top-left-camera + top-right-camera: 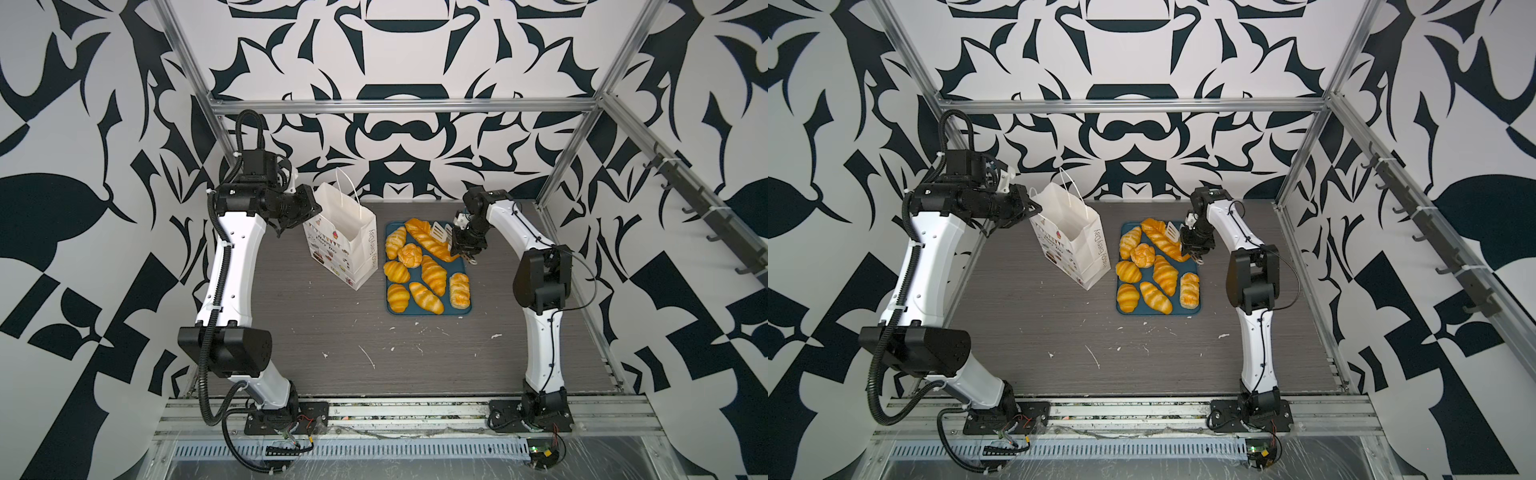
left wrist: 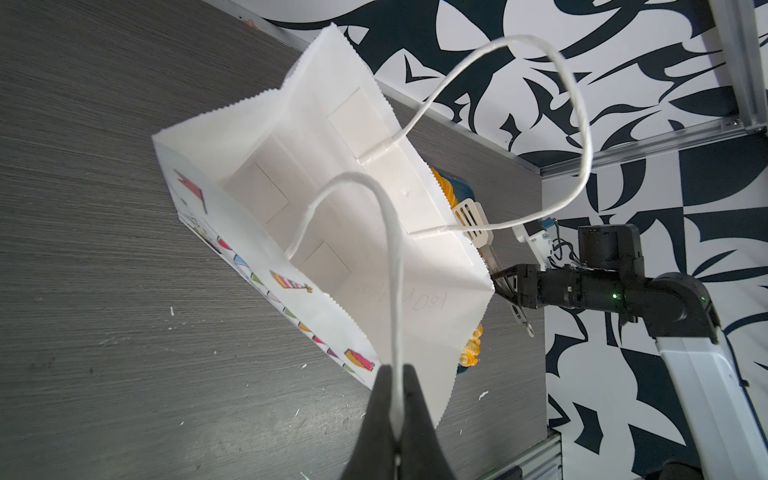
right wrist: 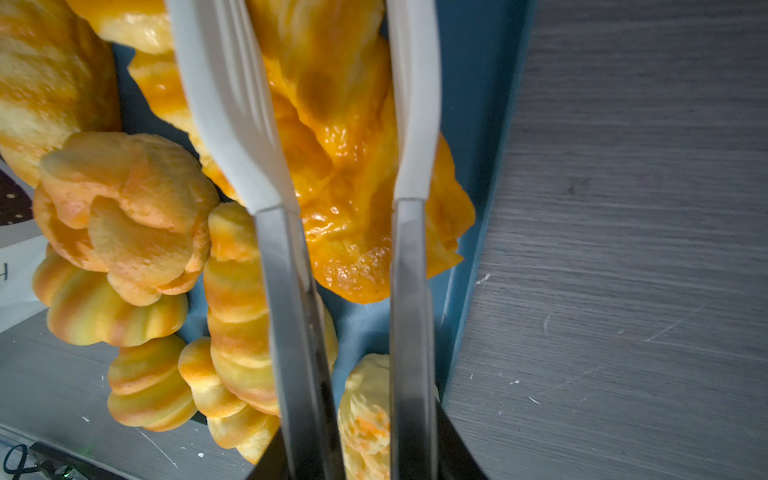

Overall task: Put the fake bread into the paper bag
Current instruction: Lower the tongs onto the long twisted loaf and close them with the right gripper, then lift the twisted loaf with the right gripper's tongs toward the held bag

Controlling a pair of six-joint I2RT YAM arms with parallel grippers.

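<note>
The white paper bag [image 1: 345,237] [image 1: 1073,237] stands open left of the tray, and its inside [image 2: 332,232] holds no bread. My left gripper [image 2: 397,376] [image 1: 311,199] is shut on one cord handle [image 2: 392,266] at the bag's rim. The fake bread lies on the blue tray [image 1: 415,312] [image 1: 1142,312]: several croissants [image 1: 434,274], a round bun [image 1: 409,254] [image 3: 124,208] and a long plaited loaf [image 1: 428,239] [image 3: 345,166]. My right gripper [image 1: 467,245] [image 3: 357,465] is closing on white-tipped metal tongs [image 1: 441,232] [image 3: 232,124]. Their blades are over the loaf.
The tray sits at the back middle of the dark wood-grain table [image 1: 374,353], with the bag close to its left edge. An aluminium frame [image 1: 399,106] and patterned walls enclose the table. Small white scraps [image 1: 365,355] dot the front half.
</note>
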